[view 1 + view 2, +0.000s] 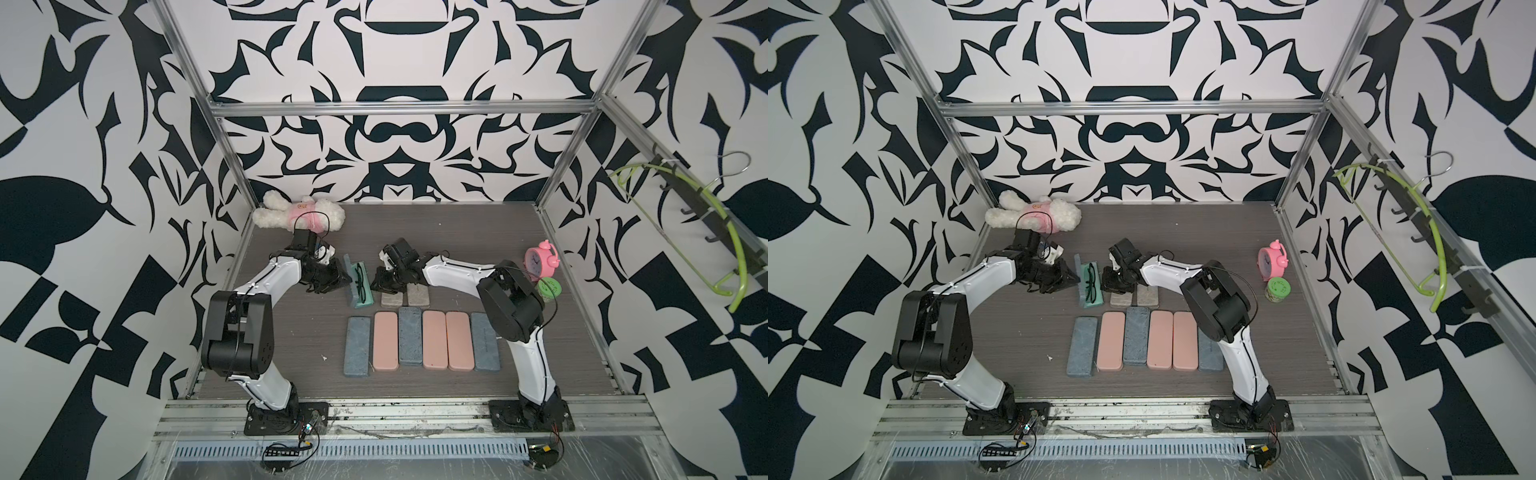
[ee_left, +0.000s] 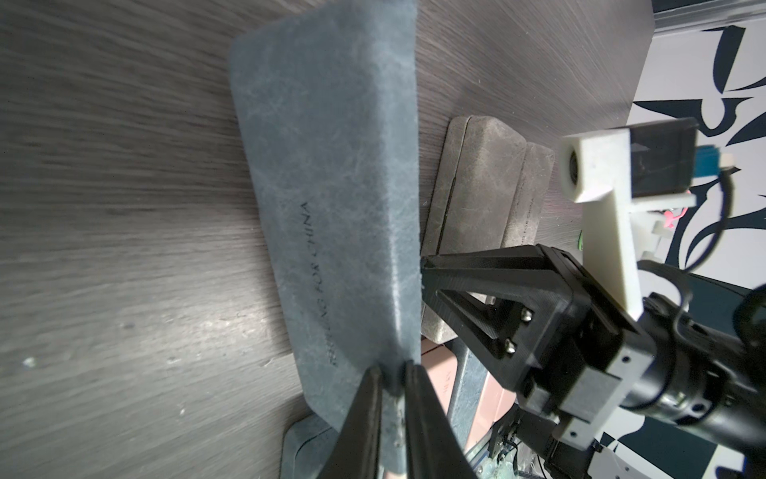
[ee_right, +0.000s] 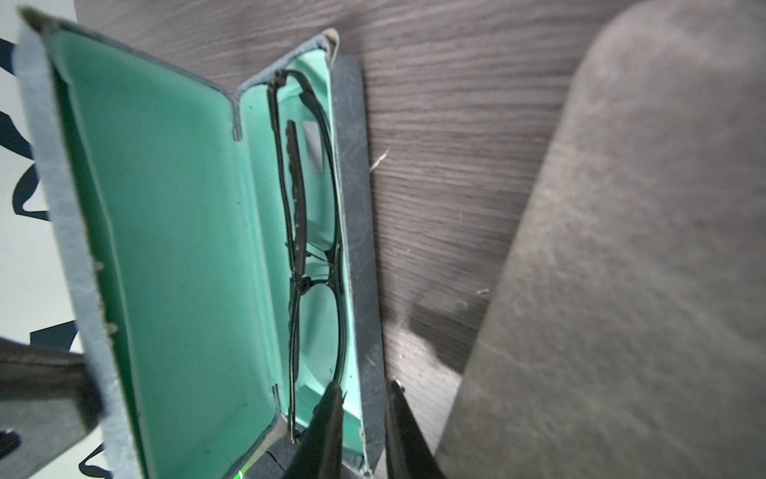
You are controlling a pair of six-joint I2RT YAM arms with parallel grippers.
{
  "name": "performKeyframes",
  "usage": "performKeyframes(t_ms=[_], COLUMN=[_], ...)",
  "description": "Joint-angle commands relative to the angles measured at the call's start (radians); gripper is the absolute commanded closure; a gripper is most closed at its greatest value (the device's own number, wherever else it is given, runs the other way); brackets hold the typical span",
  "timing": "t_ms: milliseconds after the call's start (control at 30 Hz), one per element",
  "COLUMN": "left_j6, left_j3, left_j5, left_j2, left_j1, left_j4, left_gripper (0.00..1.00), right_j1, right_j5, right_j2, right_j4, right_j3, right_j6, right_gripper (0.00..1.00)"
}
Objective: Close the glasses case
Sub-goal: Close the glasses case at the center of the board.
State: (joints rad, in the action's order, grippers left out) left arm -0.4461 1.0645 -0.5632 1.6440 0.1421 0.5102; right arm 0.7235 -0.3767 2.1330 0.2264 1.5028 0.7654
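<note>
- On the grey wood-grain table point(image 1: 291, 374), toward the far middle, the left arm point(image 1: 274, 274) and the right arm point(image 1: 453, 270) reach in from either side and meet at one open case.
- Near the middle lies a row of six closed cases point(image 1: 434, 340), side by side: blue, pink, blue, pink, pink, blue from left to right.
- A white and pink plush toy point(image 1: 299, 216) lies in the far left corner.
- The glasses case point(image 1: 360, 302) lies just beyond the row's left end, open, with its mint lining showing. Its lid point(image 2: 331, 186) stands nearly upright on the left side of the base.
- Two grey-brown closed cases point(image 1: 417, 296) lie just right of the open one, partly under the right arm's wrist.
- The left gripper point(image 2: 391, 369) is against the lid's outer face, both fingers on that side.
- The right gripper point(image 3: 364, 387) straddles the base's right wall, one finger inside on the lining and one outside. I cannot tell whether they press it.
- A pink alarm clock point(image 1: 538, 259) stands at the right edge, with a green-lidded jar point(image 1: 548, 286) just nearer.
- Black-framed glasses point(image 3: 295, 199) lie folded in the base.
</note>
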Motion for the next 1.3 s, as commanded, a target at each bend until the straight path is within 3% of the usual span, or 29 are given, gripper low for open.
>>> performKeyframes(t_ms=[0,900,1267], left_j6=[0.015,0.026,0.02], left_j3=[0.013,0.025,0.064], left_j5=[0.018,0.045,0.092], left_j2=[0.024,0.064,0.146], left_j1=[0.01,0.056,0.131], left_j4=[0.016,0.032,0.044], left_gripper=[0.85,0.87,0.87], right_j1=[0.004,0.005,0.003], right_j5=[0.021,0.023,0.033], right_j2=[-0.019,-0.018,-0.053], right_j4=[0.021,0.013,0.014], right_j3=[0.029,0.016,0.001], right_j6=[0.0,-0.001,0.0], right_gripper=[0.78,0.8,0.81])
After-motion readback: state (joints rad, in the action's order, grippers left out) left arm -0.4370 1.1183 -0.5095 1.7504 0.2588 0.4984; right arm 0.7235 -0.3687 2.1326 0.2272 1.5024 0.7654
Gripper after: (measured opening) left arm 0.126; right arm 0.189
